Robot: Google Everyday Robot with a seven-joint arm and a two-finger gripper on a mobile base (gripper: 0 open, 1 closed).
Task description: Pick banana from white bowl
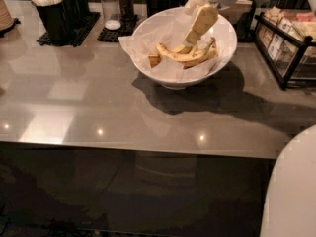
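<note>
Banana (186, 58) lies inside the white bowl (177, 82), which stands on the grey worktop (98, 98) toward its far edge, somewhat right of the middle.

End effector (190, 42): it comes in from above the far edge and angles down toward the bowl. Its cream-coloured tip is still above the banana, near the middle of the fruit's length. There is no contact yet. Whether the end effector is wide, narrow or closed cannot be told from this view. The banana rests on the paper and is not lifted.

Hidden or unclear: the arm above the end effector is cut off at the top of the view. The far rim of the bowl is partly covered by it. A pale rounded shape (294, 191) at the near right corner is cut by the frame, and what it is cannot be made out. A black wire rack (284, 58) at the right edge is only partly in view.

Condition of the fruit: yellow, curved, with brown marks along the skin, ends turned upward. It lies on crinkled white paper (148, 43) lining the bowl. A short brownish stub (154, 59) lies just beside its left end. Black cups (54, 14) stand at the far left corner, well apart from the bowl.
</note>
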